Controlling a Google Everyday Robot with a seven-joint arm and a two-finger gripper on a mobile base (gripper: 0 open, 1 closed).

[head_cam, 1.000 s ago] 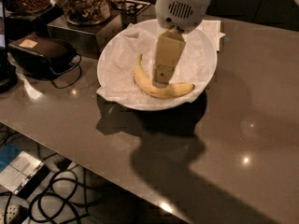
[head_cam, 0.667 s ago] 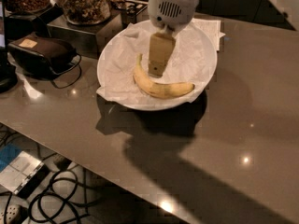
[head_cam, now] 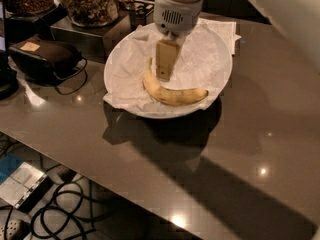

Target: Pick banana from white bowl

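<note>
Yellow banana lies in the white bowl, on crumpled paper.
Pincer hangs over the bowl just beside the banana's upper end; open or closed, can't tell. Bowl sits on the grey table.

The banana is yellow with faint brown speckles and a darker stem tip. The white bowl around it is lined with crumpled white paper, whose creases are shaded grey. Upper centre of the frame, over the bowl, the gripper is tan below a pale grey-white housing with a small dark slotted grille. The table is glossy grey-brown, dotted with bright glints. Upper left, glass jars show mottled brown snacks — below them a black case. Lower left, the cables are black.
</note>
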